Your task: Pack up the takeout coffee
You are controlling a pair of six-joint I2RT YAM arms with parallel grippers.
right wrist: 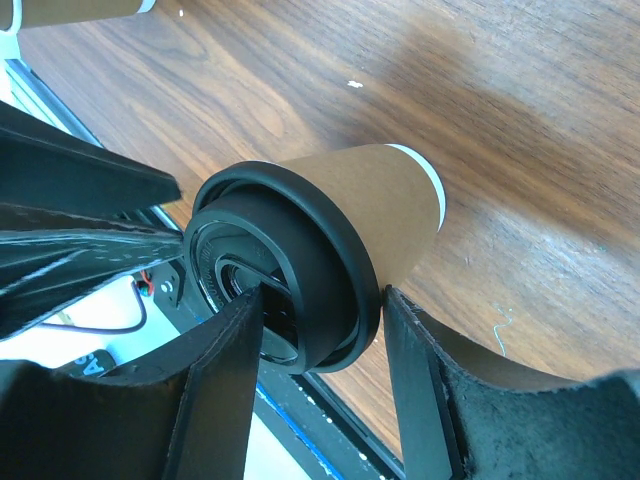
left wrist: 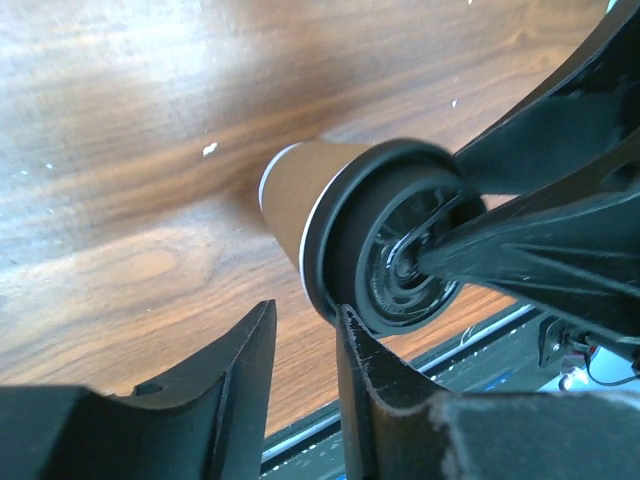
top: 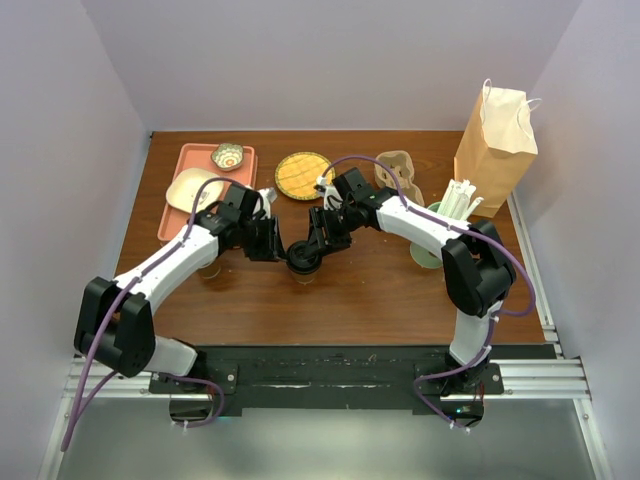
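Note:
The takeout coffee [top: 304, 262], a tan paper cup with a black lid, stands upright on the wooden table [top: 380, 290] between both arms. My right gripper [top: 322, 240] is shut on its lid. In the right wrist view [right wrist: 320, 300] one finger lies across the lid's top and the other presses the lid's rim [right wrist: 360, 260]. My left gripper [top: 270, 242] is narrowly open and empty. In the left wrist view [left wrist: 300, 320] its right finger touches the lid's edge and the cup [left wrist: 310, 185] sits beside the jaws, not between them.
A brown paper bag [top: 495, 140] stands at the back right. A pale-green cup of straws [top: 445, 225] sits by the right arm. A cardboard cup carrier [top: 395, 170], a yellow plate [top: 303, 175] and a pink tray [top: 205, 175] with dishes line the back. A lidless cup [right wrist: 80, 10] stands near the left arm.

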